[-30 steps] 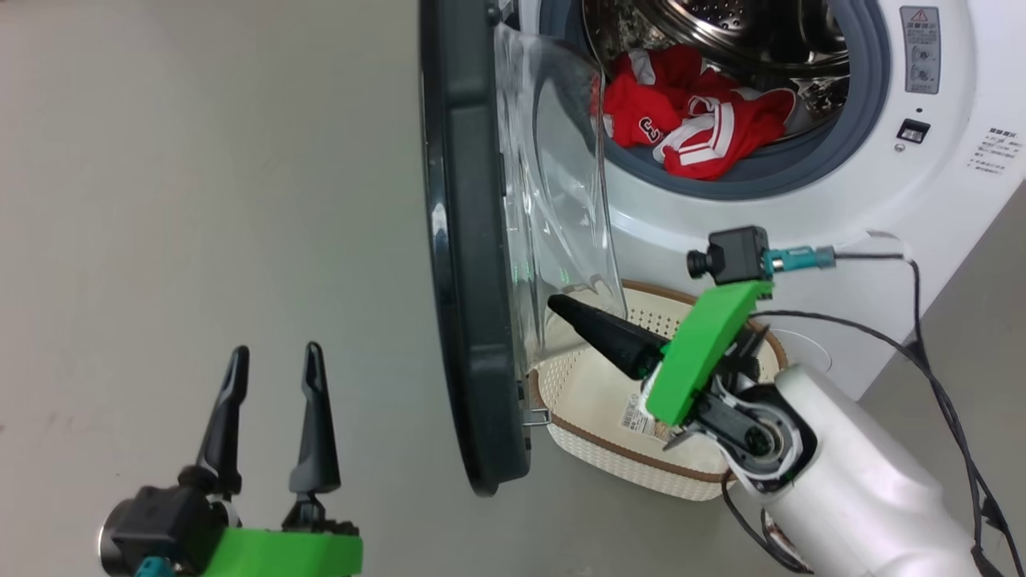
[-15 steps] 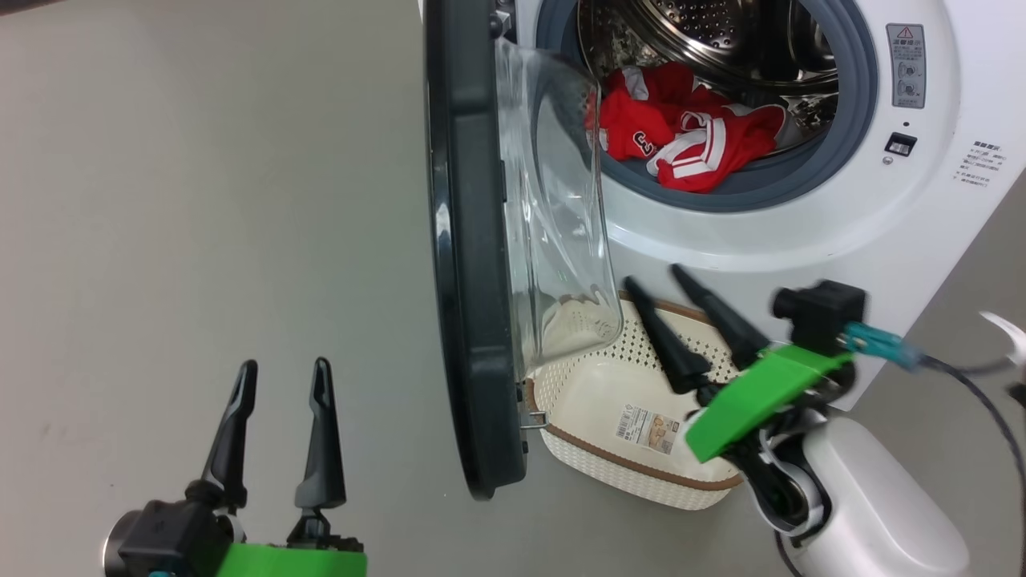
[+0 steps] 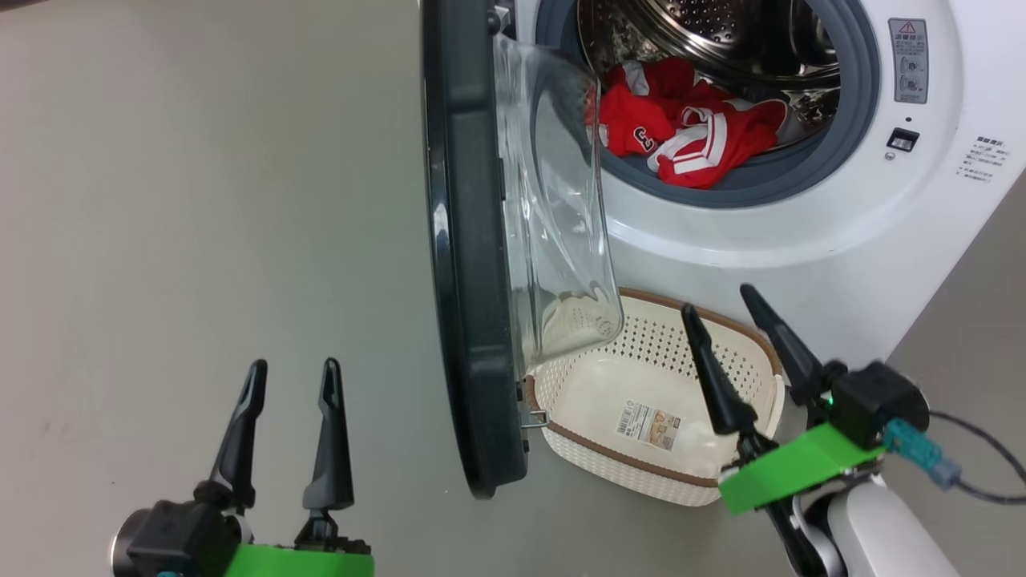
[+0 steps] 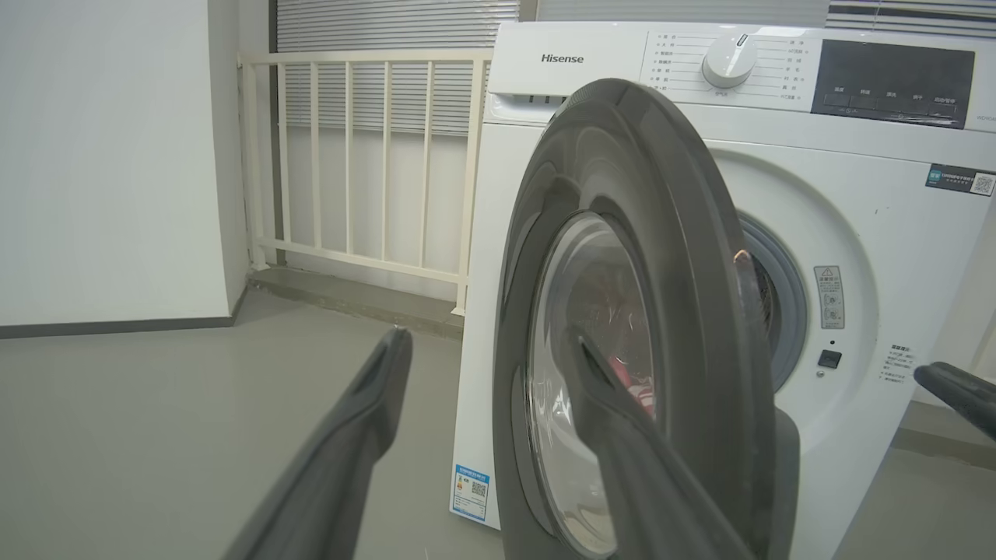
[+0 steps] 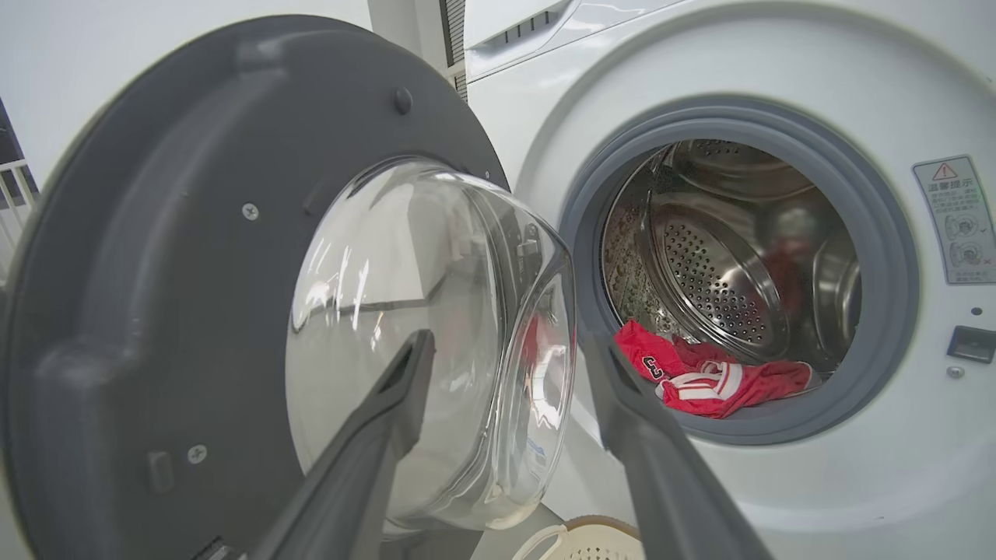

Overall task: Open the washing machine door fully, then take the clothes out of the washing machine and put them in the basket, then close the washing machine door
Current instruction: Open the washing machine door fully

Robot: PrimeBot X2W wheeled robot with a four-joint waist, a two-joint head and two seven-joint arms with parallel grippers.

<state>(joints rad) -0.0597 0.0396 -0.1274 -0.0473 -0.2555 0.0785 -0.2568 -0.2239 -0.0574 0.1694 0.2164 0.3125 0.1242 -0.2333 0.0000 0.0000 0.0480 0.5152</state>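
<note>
Low in the washing machine [image 3: 801, 240] drum lie the red clothes [image 3: 689, 132]. Door [image 3: 469, 240] open, edge-on; basket [image 3: 641, 463] on the floor beneath. Right gripper [image 3: 717, 299] spread, empty, above basket. Left gripper [image 3: 293, 364] spread, empty, left of door. Left wrist view reads "Hisense" [image 4: 562, 58]. Head view gives the basket's paper label [image 3: 651, 425], text illegible.

From above, the big white front-loading washing machine [image 3: 801, 240] runs off the top edge beyond the right gripper [image 3: 717, 299], so its control panel is lost. Its round glossy black door [image 3: 469, 240] with the bulging glass window covers the cream perforated plastic basket [image 3: 593, 393] on the side away from that gripper; that corner shows only warped through the glass. The basket wall nearest the right gripper sits partly behind its fingers [image 3: 713, 377]. Ahead of that gripper the bright red jerseys with white trim [image 3: 689, 136] lie crumpled, one number half folded away. The print on the grey warning sticker [image 3: 912, 50] and on the basket's paper label [image 3: 651, 426] is too small to read. The left gripper [image 3: 293, 364] is cut off at its base.
</note>
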